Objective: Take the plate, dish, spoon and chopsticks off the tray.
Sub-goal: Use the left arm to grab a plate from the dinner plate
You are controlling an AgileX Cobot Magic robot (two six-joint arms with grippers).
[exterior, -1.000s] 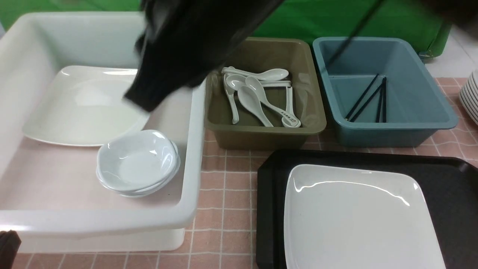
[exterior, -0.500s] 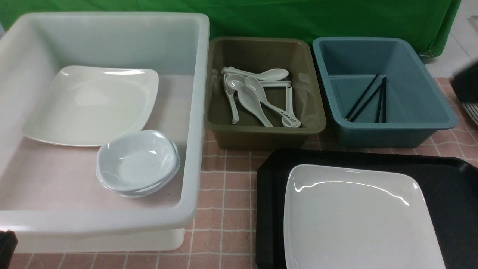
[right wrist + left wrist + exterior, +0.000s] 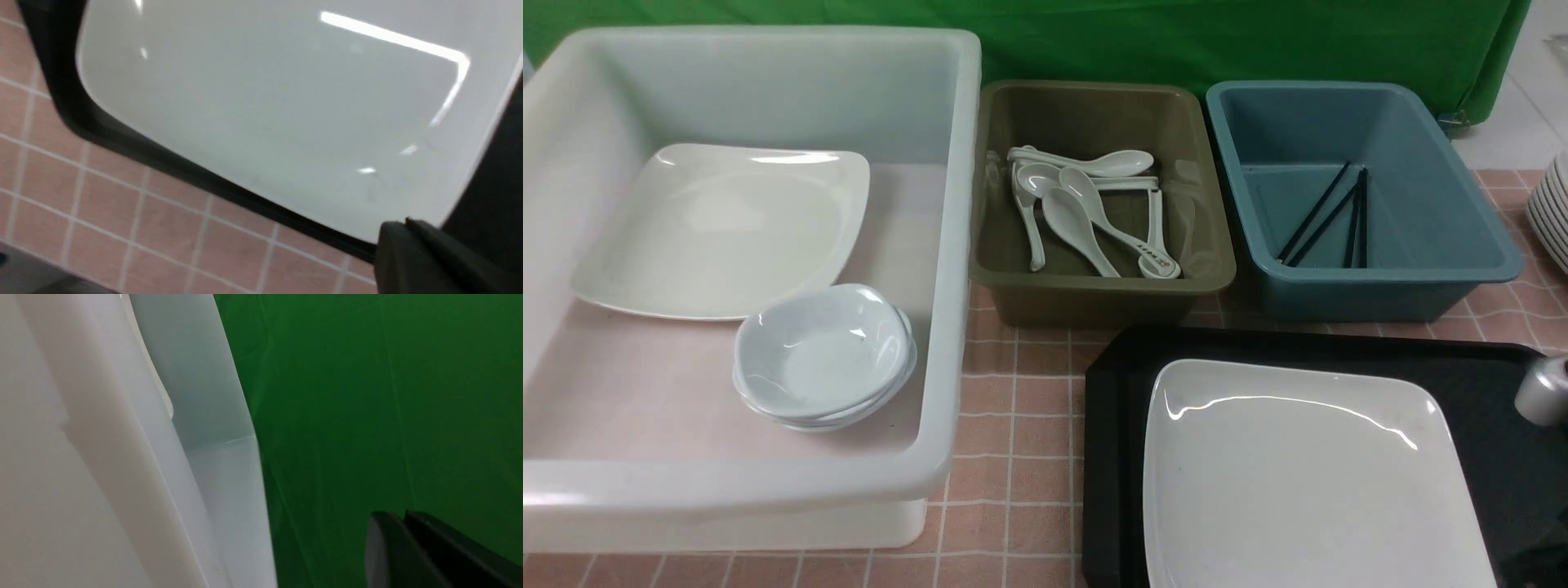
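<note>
Filling the left side of the pink checked tablecloth point(image 3: 1013, 384) is a big white tub point(image 3: 952, 245). To its right, close to the front, sits the black tray point(image 3: 1115, 457), and the only tableware I can see on it is the large white plate point(image 3: 1298, 482), lying flat and covering most of the tray's middle. A second square plate point(image 3: 719, 233) lies inside the white tub, towards the back. Behind the tray stand two smaller tubs side by side: the blue tub point(image 3: 1445, 204) on the right and the olive tub point(image 3: 1094, 114) between it and the white one. A stack of small white dishes point(image 3: 821, 355) rests in the white tub, in front of that second plate and overlapping its edge. Several white soup spoons point(image 3: 1086, 212) lie jumbled in the olive tub. The black chopsticks point(image 3: 1357, 216) lean in the blue tub. A pile of white plates point(image 3: 1553, 208) peeks in at the far right edge.

From its wrist camera, the left gripper point(image 3: 402, 516) has its fingers pressed together, empty, beside the white tub's outer wall. The right gripper point(image 3: 404, 224) is likewise closed and empty, hanging over the plate's corner at the tray's rim.
</note>
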